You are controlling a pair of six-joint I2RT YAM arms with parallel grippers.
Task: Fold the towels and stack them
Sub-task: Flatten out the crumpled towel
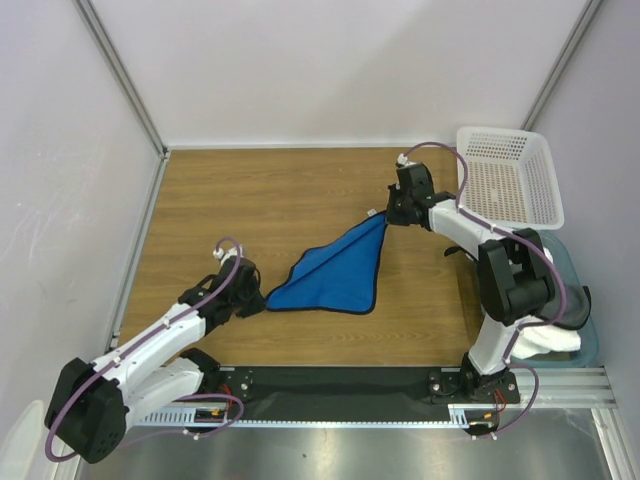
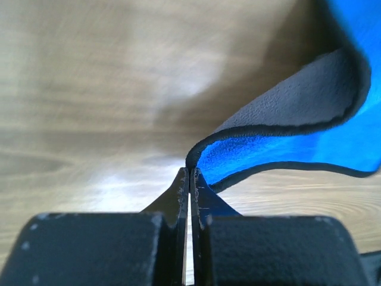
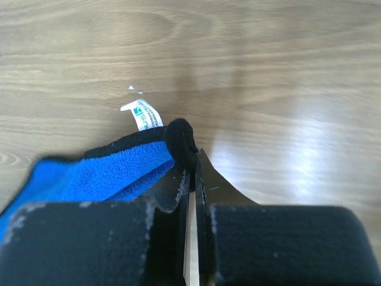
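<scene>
Wood-grain surface (image 1: 280, 190), white walls on three sides: you've got the blue towel (image 1: 340, 270) strung diag. between both arms, mid-surface. Left pincer (image 1: 255, 298) is clamped tight on the towel's near-left corner, jaws w/ only a sliver of light between them and the dark-edged hem pinched at the tips. The wrist view shows the cloth curling up from there, grey reverse turned outward. Right pincer (image 1: 388, 215) is likewise closed hard on the far-right corner, beside the sewn-in label (image 3: 143, 113), hem bunched into a knot at the tips. Btwn the two grips the towel forms a rough triangle, most of it resting on the wood, a third corner lying near-right. Holding two corners at once looks meant to pull the cloth taut & flat so a clean fold can follow; folding prob. not yet begun. White perforated basket (image 1: 505, 175) sits far right, well apart. No stack in sight. A pale bundle (image 1: 555, 342) by the right arm's base may be another towel, can't tell.
</scene>
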